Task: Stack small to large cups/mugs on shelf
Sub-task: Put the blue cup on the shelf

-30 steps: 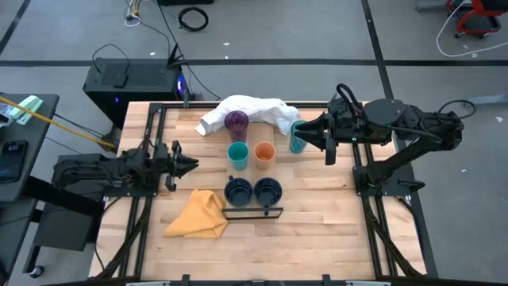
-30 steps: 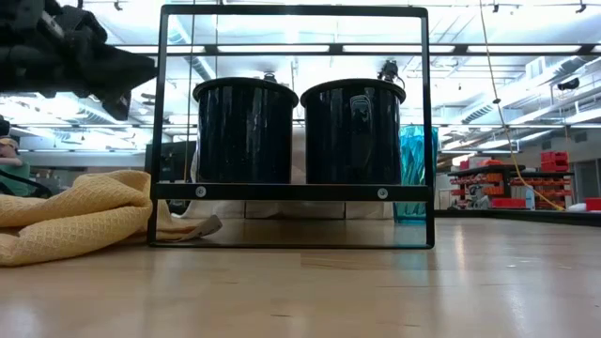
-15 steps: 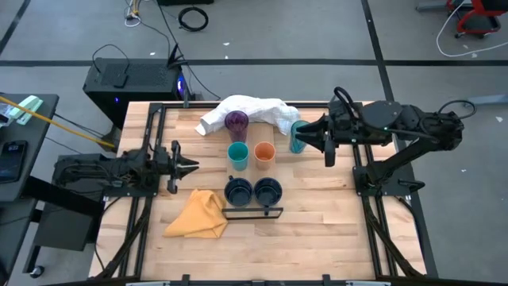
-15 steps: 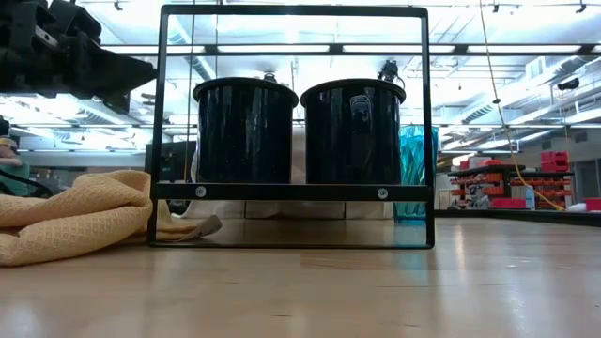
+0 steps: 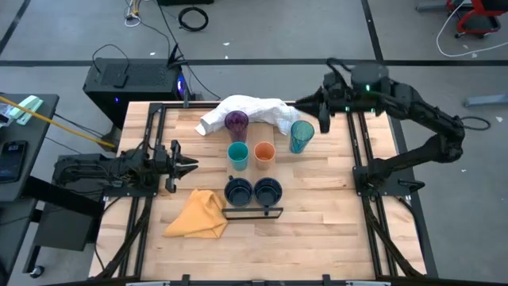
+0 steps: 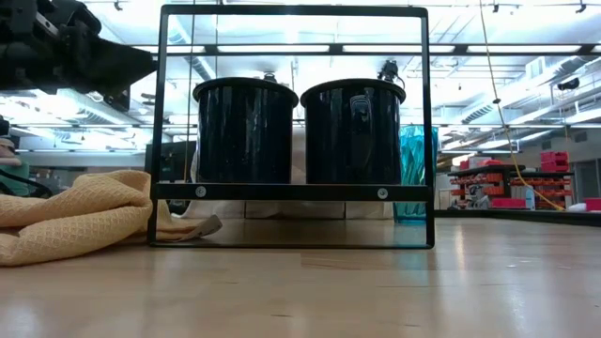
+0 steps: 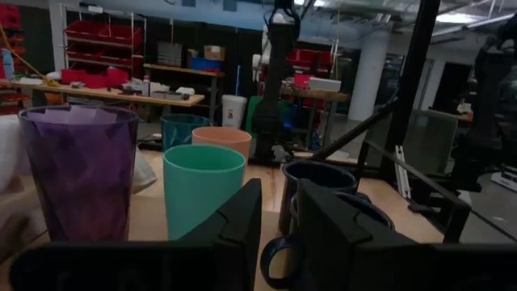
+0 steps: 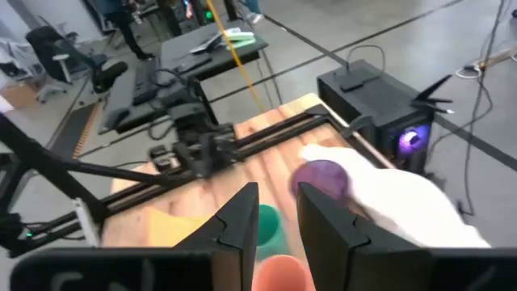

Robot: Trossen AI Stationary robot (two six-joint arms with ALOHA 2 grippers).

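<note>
Navy mugs: two dark navy mugs (image 5: pixel 238 190) (image 5: pixel 268 189) are sitting side by side behind the black metal frame (image 5: pixel 254 212). In the low view they're filling that frame, rims up, handles mostly hidden.
Short cups: the teal cup (image 5: pixel 237 154) and the orange cup (image 5: pixel 264 153) are standing just beside each other, one row back from the mugs.
Tumblers: the purple tumbler (image 5: pixel 236 122) is standing right against the white cloth (image 5: pixel 248 111), and the teal tumbler (image 5: pixel 301 136) is off on the right, apart from the rest.
Shelf: honestly can't make out a separate board under them from above, only the slatted tabletop (image 5: pixel 317 230) and that frame.
Progress: looking roughly sorted by size in rows, but nothing is nested or stacked, and the teal tumbler is looking out of line, so I'd say a good part is left.
What's inside: every cup is looking empty as far as I can see, all upright and open.
Right gripper: the right gripper (image 5: pixel 316 111) is hanging above the far right edge, fingers set a narrow gap apart and carrying nothing.
Left gripper: the left gripper (image 5: pixel 187 165) is waiting low at the left, pointing at the cups, fingers also narrowly parted and empty.
Extras: a yellow cloth (image 5: pixel 198 216) is lying crumpled near the front left.
</note>
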